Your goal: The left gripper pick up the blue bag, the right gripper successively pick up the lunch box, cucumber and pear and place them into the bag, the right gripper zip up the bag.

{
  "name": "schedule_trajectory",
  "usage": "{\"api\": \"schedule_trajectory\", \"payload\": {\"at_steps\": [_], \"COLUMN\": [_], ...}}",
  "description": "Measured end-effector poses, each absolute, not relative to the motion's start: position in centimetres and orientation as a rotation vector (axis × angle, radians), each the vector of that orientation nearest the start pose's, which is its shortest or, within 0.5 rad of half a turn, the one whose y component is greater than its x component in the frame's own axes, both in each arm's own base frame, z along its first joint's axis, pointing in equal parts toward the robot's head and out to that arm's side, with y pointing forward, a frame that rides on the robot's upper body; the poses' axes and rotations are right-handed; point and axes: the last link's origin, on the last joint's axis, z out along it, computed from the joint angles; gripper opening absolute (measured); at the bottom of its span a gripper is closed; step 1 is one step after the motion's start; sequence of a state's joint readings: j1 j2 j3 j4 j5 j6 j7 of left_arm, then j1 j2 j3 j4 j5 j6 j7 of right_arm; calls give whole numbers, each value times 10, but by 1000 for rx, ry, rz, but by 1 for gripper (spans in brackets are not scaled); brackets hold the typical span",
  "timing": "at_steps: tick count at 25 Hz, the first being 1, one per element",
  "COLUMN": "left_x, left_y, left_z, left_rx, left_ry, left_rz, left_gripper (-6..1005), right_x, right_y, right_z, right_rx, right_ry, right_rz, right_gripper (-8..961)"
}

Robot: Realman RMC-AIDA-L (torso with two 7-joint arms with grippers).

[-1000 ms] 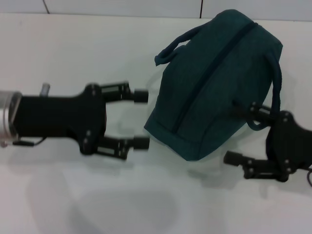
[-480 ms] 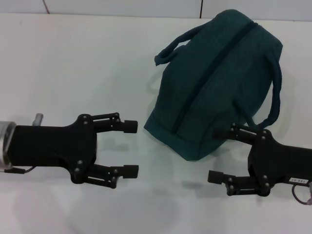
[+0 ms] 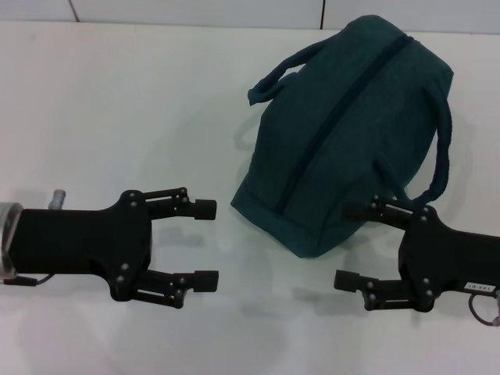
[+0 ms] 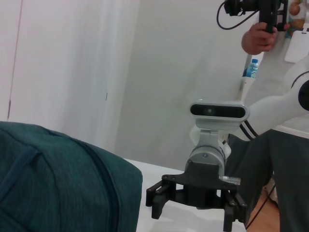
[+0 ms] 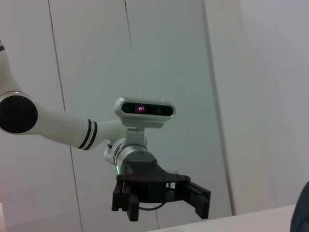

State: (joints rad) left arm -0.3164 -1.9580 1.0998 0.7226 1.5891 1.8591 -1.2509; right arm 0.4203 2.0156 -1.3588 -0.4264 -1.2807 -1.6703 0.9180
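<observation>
Head view | blue bag (image 3: 344,133) zipped, near far right corner of counter (image 3: 141,101) | left tool (image 3: 205,242) wide, empty, near edge | right tool (image 3: 355,246) wide, empty, beside bag, likely done.

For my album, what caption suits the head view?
Zipped blue bag on white table, left hand and right hand open beside it.

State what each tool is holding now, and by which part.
Nothing is held. The left tool and right tool are both open beside the blue bag, gripping no part of it.
</observation>
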Motion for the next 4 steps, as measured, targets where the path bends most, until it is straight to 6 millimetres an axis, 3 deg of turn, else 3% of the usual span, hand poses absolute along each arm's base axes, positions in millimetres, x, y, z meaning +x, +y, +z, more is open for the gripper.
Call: {"api": "schedule_trajectory", "payload": {"at_steps": [4], "left_x": [-261], "left_y": [256], "left_z": [28], "left_rx": [-2956], "left_ry": [-320], "left_rz": [-992], "left_gripper": [892], "right_x": [242], "right_y": [266], "right_z": [-37], "right_rx": [-2801], "right_ry": [188], "right_rz": [1151], "right_gripper": [875]}}
